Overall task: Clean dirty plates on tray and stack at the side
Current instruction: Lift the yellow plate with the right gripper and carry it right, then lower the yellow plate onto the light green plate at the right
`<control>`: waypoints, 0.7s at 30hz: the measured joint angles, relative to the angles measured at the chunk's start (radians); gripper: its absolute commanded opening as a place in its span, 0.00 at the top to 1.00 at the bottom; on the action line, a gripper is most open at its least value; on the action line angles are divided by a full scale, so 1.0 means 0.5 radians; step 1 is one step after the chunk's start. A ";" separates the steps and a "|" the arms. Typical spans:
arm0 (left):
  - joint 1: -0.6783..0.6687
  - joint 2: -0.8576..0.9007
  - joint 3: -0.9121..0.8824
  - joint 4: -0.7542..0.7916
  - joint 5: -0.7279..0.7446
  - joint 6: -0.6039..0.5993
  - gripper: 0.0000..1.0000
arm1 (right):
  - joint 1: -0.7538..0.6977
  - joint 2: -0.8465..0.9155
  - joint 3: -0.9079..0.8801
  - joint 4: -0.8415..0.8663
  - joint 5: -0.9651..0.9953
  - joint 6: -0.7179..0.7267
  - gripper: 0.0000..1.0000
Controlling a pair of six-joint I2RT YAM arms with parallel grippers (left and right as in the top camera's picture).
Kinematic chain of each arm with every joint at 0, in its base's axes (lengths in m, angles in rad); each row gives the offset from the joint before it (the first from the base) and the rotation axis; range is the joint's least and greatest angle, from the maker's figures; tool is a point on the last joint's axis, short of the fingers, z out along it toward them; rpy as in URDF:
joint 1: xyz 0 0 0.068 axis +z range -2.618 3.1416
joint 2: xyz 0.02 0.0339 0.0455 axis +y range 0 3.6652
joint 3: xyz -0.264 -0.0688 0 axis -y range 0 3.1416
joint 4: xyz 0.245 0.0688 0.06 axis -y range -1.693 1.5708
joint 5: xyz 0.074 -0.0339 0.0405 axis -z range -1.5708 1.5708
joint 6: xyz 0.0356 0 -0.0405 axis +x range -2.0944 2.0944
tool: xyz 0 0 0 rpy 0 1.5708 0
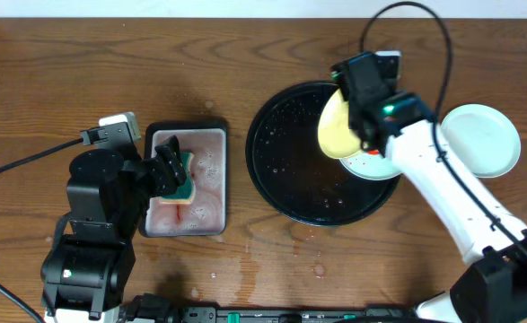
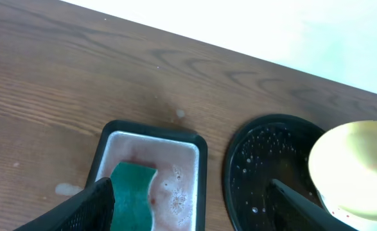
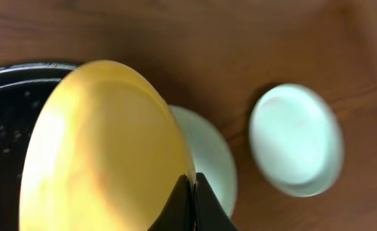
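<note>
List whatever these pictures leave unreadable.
- The mint plate on the tray: overhead, the yellow plate and right arm cover most of it; its soiling is unclear.
- The sponge: the left wrist view cuts it at the bottom edge; overhead, the left claw covers it, so contact is unclear.
- The yellow plate: blurred in the right wrist view, tilted overhead; leftover sauce cannot be judged.

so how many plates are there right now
3: yellow plate tilted in the right hand over the black tray; smeared mint plate at the tray's right edge; second mint plate on the table beyond it.
</note>
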 measured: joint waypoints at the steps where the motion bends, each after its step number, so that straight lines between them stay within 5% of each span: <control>1: 0.000 0.000 0.000 -0.008 0.000 0.000 0.25 | -0.082 0.000 0.000 0.000 -0.192 0.011 0.99; 9: 0.000 0.000 0.000 -0.050 0.000 0.000 0.25 | -0.761 0.000 0.000 -0.111 -1.141 0.018 0.99; 15: 0.000 0.000 0.000 -0.050 0.000 0.000 0.25 | -1.285 0.000 0.002 -0.256 -1.499 -0.173 0.99; 21: 0.000 0.000 0.000 -0.050 0.000 0.000 0.25 | -1.441 0.000 0.002 -0.333 -1.662 -0.385 0.94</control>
